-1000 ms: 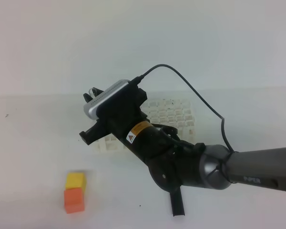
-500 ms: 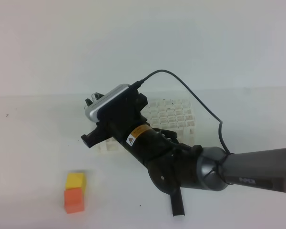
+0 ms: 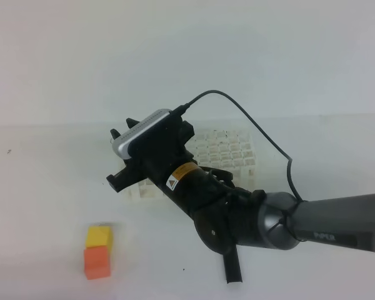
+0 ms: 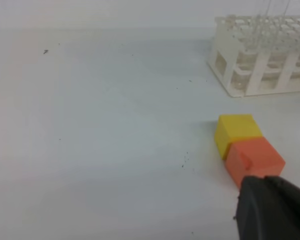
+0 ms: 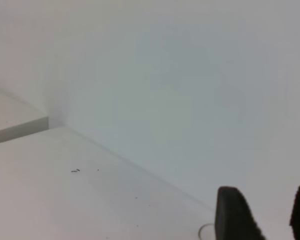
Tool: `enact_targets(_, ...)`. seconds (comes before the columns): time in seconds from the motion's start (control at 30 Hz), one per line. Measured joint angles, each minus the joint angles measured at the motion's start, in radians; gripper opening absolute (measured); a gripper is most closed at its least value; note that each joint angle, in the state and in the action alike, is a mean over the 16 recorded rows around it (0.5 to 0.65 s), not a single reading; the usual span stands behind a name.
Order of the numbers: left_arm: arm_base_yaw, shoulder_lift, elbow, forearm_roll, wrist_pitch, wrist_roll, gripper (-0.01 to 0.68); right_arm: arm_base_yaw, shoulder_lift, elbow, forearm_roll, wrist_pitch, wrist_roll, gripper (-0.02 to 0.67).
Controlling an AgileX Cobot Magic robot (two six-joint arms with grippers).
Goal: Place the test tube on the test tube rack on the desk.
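The white test tube rack [image 3: 228, 153] stands on the desk [image 3: 44, 187], its left half hidden behind my right arm. My right gripper [image 3: 123, 127] hovers above the rack's left end, fingers pointing up and left. In the right wrist view the right gripper [image 5: 264, 215] is open, with nothing between its dark fingers [image 5: 231, 215]. A clear curved rim, seemingly the test tube [image 5: 206, 231], shows just left of them. In the left wrist view faint clear upright lines rise from the rack [image 4: 250, 75], probably the test tube [image 4: 277, 10]. My left gripper [image 4: 272, 210] shows only as a dark shape, shut.
A yellow block [image 3: 99, 236] sits against an orange block [image 3: 96, 262] at the front left of the desk. A black tool [image 3: 232, 269] lies near the front edge under my right arm. A cable [image 3: 262, 131] loops above the rack.
My right gripper's jaws have spread wide, and the small clear rim seen between its tips a second ago no longer shows there. The arm shifted only slightly.
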Motion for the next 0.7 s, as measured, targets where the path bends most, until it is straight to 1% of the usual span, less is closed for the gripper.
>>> enact_targets(0.13,0.000,0.000,0.000,0.000,0.000,0.000,-0.001,0.000,-0.027,0.000,0.023,0.037,-0.053,0.238)
enact_targets(0.37,0.000,0.000,0.000,0.000,0.000,0.000,-0.001,0.000,-0.143,0.005,0.080,0.167,-0.179,0.132)
enact_targets(0.57,0.000,0.000,0.000,0.000,0.000,0.000,-0.001,0.000,-0.298,0.046,0.152,0.276,-0.316,0.037)
enact_targets(0.7,0.000,0.000,0.000,0.000,0.000,0.000,-0.001,0.000,-0.415,0.112,0.233,0.313,-0.439,0.007)
